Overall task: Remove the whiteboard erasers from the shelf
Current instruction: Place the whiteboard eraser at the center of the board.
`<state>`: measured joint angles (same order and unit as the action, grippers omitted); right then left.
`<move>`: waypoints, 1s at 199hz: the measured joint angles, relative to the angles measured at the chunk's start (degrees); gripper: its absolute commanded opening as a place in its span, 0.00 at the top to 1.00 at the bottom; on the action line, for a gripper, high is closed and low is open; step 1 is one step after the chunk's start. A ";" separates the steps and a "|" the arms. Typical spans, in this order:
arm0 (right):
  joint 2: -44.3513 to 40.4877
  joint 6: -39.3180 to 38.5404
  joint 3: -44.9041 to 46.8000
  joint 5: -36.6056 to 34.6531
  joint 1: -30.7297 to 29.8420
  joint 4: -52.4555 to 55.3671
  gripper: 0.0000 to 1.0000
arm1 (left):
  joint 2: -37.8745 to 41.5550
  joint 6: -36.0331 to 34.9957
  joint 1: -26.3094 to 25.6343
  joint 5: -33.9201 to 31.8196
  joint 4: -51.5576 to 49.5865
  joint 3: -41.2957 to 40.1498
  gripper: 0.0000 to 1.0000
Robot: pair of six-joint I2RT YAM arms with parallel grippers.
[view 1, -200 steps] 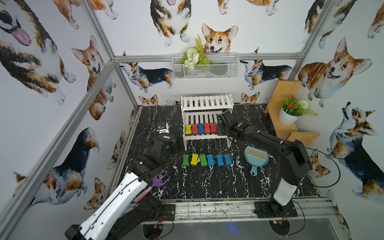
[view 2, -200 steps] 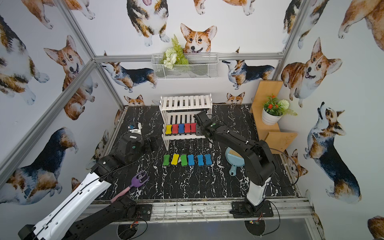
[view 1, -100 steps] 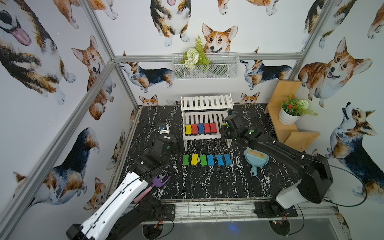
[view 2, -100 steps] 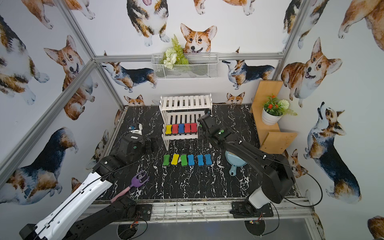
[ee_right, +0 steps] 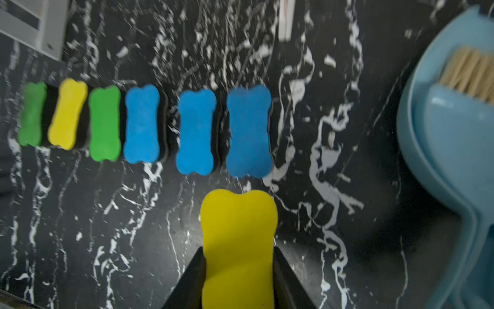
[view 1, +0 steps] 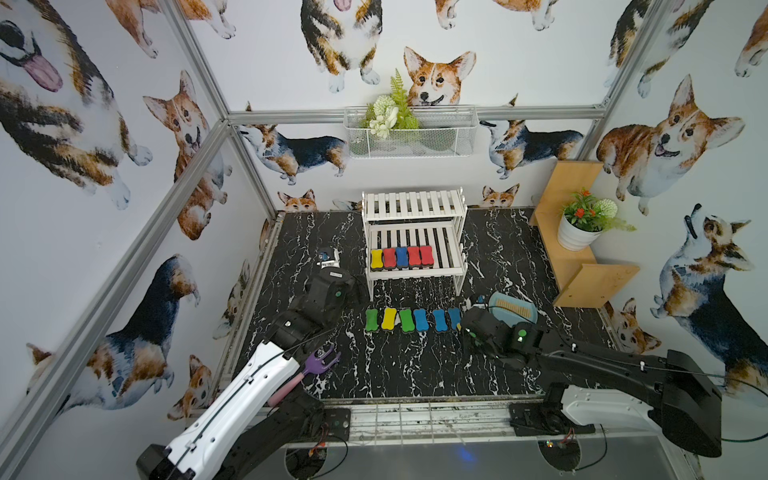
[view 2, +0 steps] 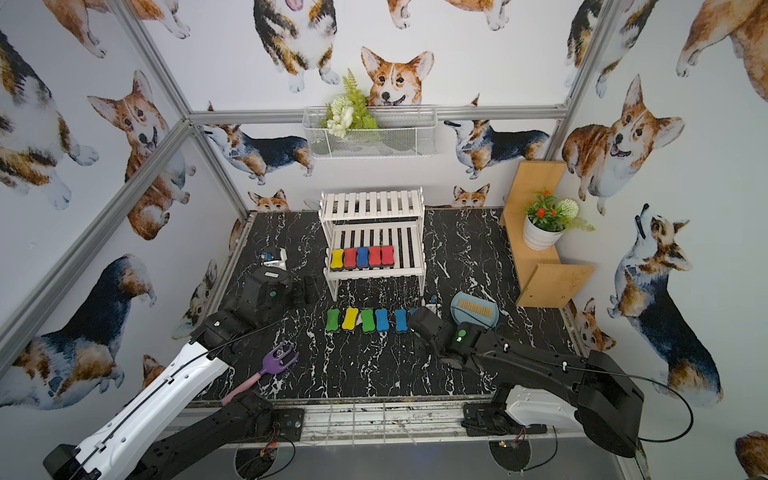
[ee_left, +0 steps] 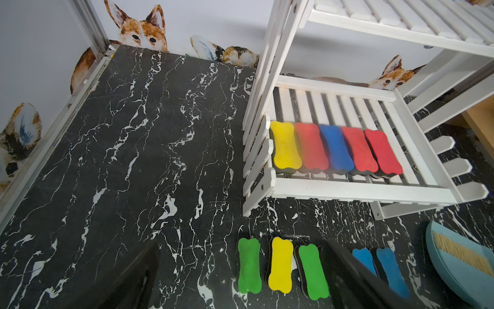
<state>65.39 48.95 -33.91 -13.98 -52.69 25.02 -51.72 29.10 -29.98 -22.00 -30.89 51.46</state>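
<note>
Eraser, yellow, pinched in right end effector

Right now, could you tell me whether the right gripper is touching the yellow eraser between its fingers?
Touching. In the right wrist view the right gripper has both dark fingers pressed against the sides of the yellow eraser.

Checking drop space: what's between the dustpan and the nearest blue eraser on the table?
Only bare black marble tabletop separates the blue eraser from the dustpan, shown in the right wrist view.
</note>
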 measured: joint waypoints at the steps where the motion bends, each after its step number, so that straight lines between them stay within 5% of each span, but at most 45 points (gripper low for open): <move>1: 0.11 0.22 0.22 0.15 -0.13 -0.07 0.63 | -0.02 0.00 0.02 0.00 0.02 0.00 0.01; 70: 5.73 3.30 3.48 1.97 -2.01 -5.01 0.61 | -0.61 -0.22 0.50 1.22 0.15 0.79 0.01; 135: 7.98 3.30 2.58 1.88 -2.03 -6.54 0.43 | -0.92 -0.44 1.05 1.29 -0.07 0.98 0.01; 199: 1.03 2.23 -4.59 0.76 -2.03 -1.84 0.44 | -0.72 -0.66 1.36 1.51 -0.22 1.62 0.01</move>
<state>66.41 51.18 -38.50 -13.21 -54.72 23.18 -52.45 28.45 -28.62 -20.49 -31.11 53.08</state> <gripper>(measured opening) 0.572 0.993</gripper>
